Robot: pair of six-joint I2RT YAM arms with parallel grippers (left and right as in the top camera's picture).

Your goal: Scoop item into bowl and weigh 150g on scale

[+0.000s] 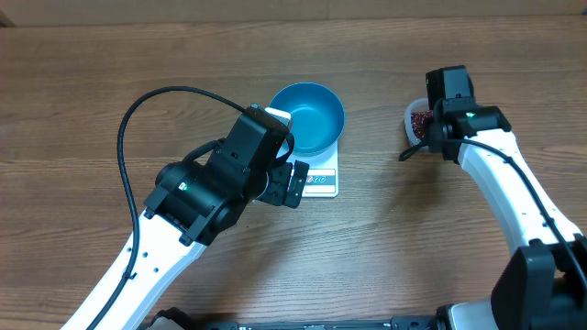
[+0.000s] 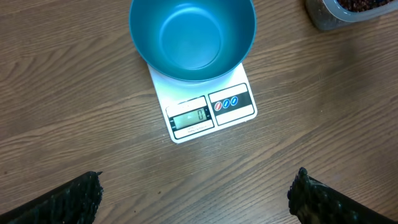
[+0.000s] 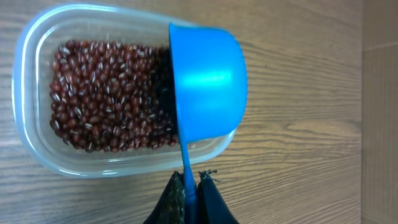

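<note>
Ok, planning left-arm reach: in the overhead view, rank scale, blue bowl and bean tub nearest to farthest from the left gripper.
1. Scale, just beside the left gripper.
2. Blue bowl, on the scale's far end.
3. Bean tub, off to the right.

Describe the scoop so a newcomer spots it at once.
On the wooden table, right of the white scale, stands a clear tub of red-brown beans. The scoop is over its edge, handle pinched in the right gripper. Blue like the bowl, but small and handled.
</note>
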